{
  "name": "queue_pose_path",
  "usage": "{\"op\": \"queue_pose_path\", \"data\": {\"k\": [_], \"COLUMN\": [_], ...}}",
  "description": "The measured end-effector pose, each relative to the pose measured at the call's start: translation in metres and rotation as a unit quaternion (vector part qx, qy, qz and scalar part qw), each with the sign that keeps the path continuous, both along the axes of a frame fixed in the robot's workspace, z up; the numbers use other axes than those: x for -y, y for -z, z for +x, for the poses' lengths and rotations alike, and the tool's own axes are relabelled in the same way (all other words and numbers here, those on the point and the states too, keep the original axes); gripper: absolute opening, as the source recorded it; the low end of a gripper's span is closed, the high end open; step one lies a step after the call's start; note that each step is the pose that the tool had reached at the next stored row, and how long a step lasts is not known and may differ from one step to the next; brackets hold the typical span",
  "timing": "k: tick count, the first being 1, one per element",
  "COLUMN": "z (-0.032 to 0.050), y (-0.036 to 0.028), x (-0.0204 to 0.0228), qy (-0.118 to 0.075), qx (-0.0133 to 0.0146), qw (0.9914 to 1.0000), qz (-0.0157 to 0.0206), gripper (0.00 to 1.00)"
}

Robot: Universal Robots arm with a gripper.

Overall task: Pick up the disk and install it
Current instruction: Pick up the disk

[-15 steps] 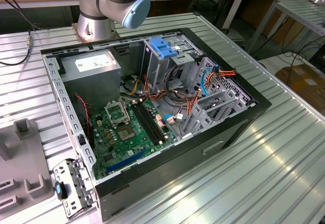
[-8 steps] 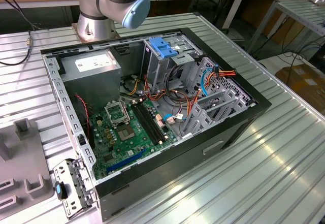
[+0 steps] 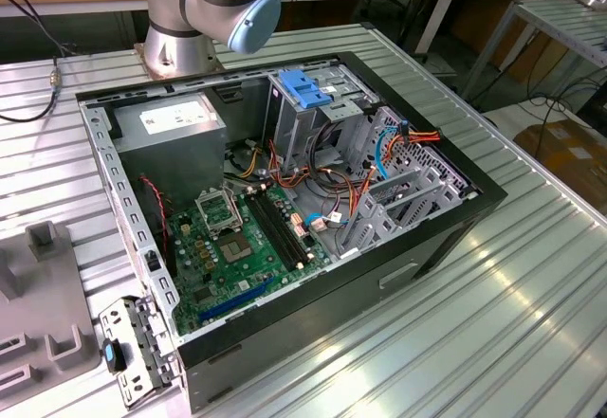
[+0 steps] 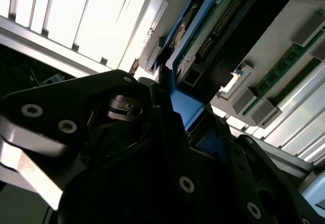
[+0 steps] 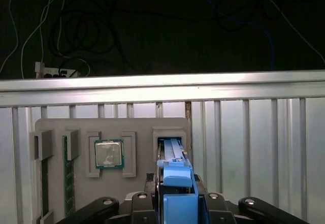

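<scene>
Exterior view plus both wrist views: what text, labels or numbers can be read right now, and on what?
No text can be quoted; nothing is legible.
White sticker on the grey metal power-supply box: print too small to read.
Square silver processor chip in the grey plastic tray: markings blurred.
Dark-metal rectangular disk with blue rails, second wrist view: circuit-board side showing, no legible print.
</scene>
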State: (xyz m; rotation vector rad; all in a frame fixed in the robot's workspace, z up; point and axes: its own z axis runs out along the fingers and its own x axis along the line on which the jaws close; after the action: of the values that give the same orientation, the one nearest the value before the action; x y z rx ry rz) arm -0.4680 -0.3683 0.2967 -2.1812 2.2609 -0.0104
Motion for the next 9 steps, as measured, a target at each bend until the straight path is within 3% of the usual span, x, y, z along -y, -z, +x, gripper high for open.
{"op": "queue_pose_path", "data": {"k": [5,9], "z": [0.0,0.0], "y": [-0.0001,-0.0065], "x": [0.0,0.0], "qy": [0.0,0.0], "qx": [0.0001,0.0001], "qw": [1.0,1.0], "qz": [0.0001,0.0], "gripper": [0.37,0.37]}}
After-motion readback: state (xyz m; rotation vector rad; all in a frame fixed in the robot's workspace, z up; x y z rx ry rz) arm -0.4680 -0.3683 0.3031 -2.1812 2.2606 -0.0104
